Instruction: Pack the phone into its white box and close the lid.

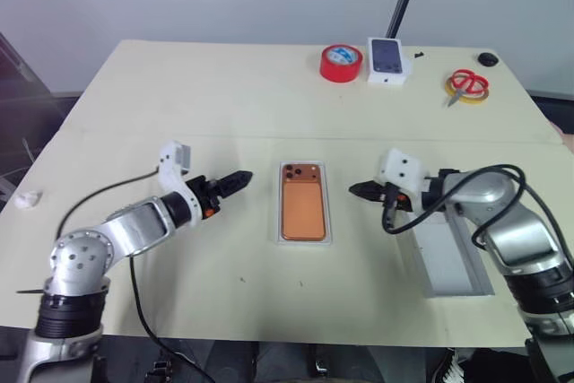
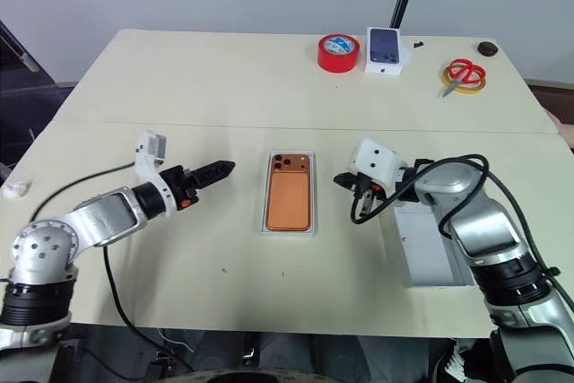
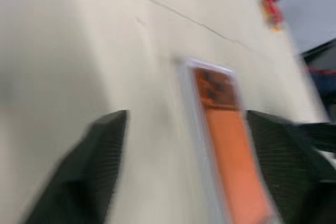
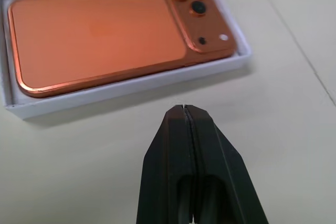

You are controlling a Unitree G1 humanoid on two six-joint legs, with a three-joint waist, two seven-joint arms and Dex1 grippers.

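The phone (image 1: 302,204) lies back upward inside the white box (image 1: 303,239), at the middle of the pale surface (image 1: 224,105). Its long axis runs from the near edge of the surface toward the far edge. The wide camera bump sits at the far end, its lenses toward the robot's left, so the phone points away from the robot. The box walls frame the phone closely on all four sides, and the box is uncovered.

The left gripper (image 1: 231,184) hangs to the left of the white box, apart from it, with its tip aimed toward the box. Its fingers (image 3: 100,161) stand apart in the left wrist view and carry nothing.

The right gripper (image 4: 185,109) hangs to the right of the white box, near the middle of its long side, without touching it. Its two fingers are pressed together, empty.

The lid (image 1: 444,253) lies on the surface to the right of the white box, beneath the right arm, its long axis roughly parallel to the phone's.

Beyond the white box, along the far edge of the surface, stand a red tape roll (image 1: 341,62), a small white box with a phone picture (image 1: 388,60) and red-handled scissors (image 1: 466,85).
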